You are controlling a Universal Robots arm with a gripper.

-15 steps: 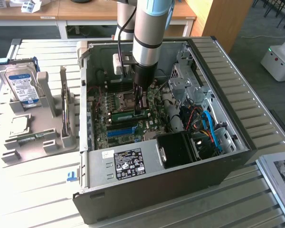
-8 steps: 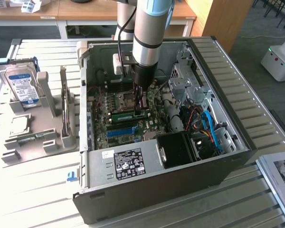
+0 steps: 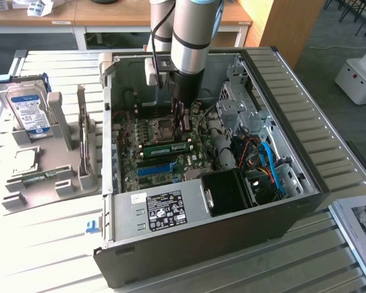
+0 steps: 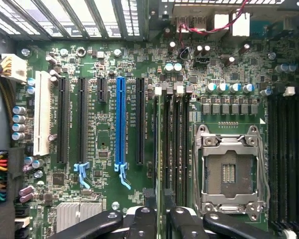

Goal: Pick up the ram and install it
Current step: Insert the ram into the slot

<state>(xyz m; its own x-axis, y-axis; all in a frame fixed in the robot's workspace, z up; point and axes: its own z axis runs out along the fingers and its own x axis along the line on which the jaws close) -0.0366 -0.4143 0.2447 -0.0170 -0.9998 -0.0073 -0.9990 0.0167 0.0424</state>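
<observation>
Green circuit-board ram stick [image 3: 163, 147] standing among black memory slots [image 4: 181, 144] beside empty silver processor socket [image 4: 230, 174].
Install step, seemingly at release: black gripper [image 4: 159, 203] parted astride the stick, not clamping; calls for a straight lift clear.

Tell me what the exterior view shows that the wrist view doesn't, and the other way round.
From the exterior view: the whole open dark metal computer case, the silver blue-labelled hard drive upright in a grey plastic holder at the exterior view's left, and the long green ram stick standing upright on the board near the pincer. From the wrist view: a long white plastic expansion slot and small light-blue latch clips. In both: the long blue motherboard slot and the square metal processor socket.
</observation>
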